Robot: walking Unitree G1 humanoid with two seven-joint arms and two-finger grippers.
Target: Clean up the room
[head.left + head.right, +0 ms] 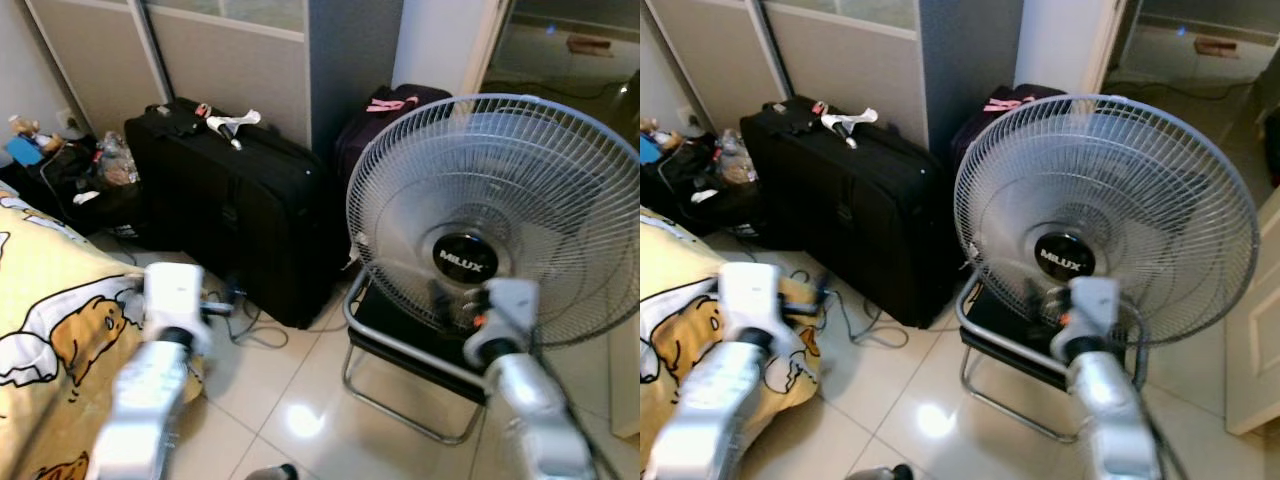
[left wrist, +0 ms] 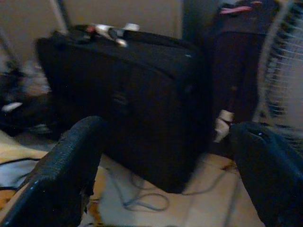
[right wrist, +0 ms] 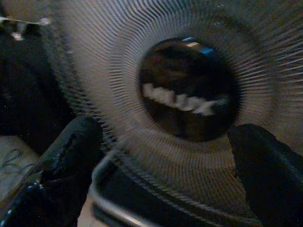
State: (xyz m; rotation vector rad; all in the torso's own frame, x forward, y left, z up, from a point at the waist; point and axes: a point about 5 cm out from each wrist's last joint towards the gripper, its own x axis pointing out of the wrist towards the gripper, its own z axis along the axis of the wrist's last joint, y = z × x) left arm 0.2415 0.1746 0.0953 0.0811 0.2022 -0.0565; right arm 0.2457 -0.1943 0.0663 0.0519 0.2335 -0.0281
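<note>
A large grey fan (image 1: 500,200) with a black MILUX badge (image 1: 465,262) stands on a black chair with a chrome frame (image 1: 400,350). My right gripper (image 3: 165,142) is open just in front of the fan's hub, with nothing between its fingers. My right arm (image 1: 520,390) rises from below toward it. A black suitcase (image 1: 240,210) lies on its long side against the wall, with a white item (image 1: 232,124) on top. My left gripper (image 2: 165,142) is open and points at the suitcase from a short distance. My left arm (image 1: 160,370) is over the edge of a yellow cartoon blanket (image 1: 50,330).
Cables (image 1: 255,330) trail on the tiled floor (image 1: 300,410) by the suitcase. A dark bag with a pink strap (image 1: 385,110) leans behind the fan. Bags and bottles (image 1: 80,170) pile up at the back left. A doorway (image 1: 570,50) opens at the back right.
</note>
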